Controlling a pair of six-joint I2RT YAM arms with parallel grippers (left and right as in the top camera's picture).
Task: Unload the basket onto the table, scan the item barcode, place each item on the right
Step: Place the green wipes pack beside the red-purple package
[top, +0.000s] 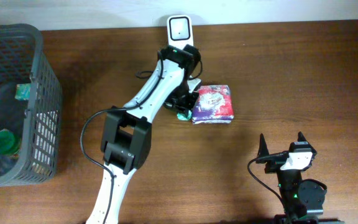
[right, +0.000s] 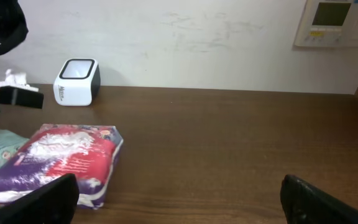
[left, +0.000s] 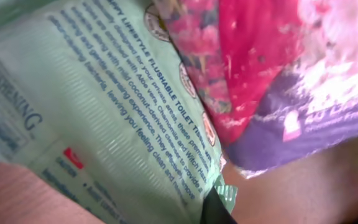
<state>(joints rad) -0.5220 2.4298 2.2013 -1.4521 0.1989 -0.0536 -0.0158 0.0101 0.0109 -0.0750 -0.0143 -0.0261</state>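
The left gripper (top: 184,107) sits at the back middle of the table, shut on a pale green wipes packet (left: 104,106). One black finger (left: 216,211) presses on the packet's lower edge. The packet's printed side fills the left wrist view, and no barcode is readable there. A corner of the packet (top: 181,115) pokes out under the arm. A purple and red pack (top: 213,103) lies on the table just to its right, touching the green packet (right: 2,149). The white barcode scanner (top: 179,28) stands at the back edge, behind the gripper. The right gripper (top: 282,152) rests open and empty near the front right.
A grey mesh basket (top: 42,112) holding several items stands at the far left. The scanner (right: 76,81) stands against a white wall, which carries a control panel (right: 334,22) at the upper right. Dark wood table (right: 229,143) stretches between the purple pack (right: 61,158) and the right gripper (right: 179,205).
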